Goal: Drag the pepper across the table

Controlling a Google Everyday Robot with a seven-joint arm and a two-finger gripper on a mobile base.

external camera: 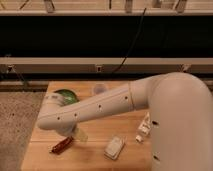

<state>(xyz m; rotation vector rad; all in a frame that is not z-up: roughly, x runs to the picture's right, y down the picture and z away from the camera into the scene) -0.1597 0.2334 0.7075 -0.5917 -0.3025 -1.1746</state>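
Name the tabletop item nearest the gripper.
The pepper, slim and dark red, lies just beside the gripper at the table's front left; the flat white object sits farther away.

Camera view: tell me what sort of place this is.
Probably a lab test station: light wooden plank table on speckled floor, grey metal rails and a black cable behind. The gripper is beside the slim dark red pepper.
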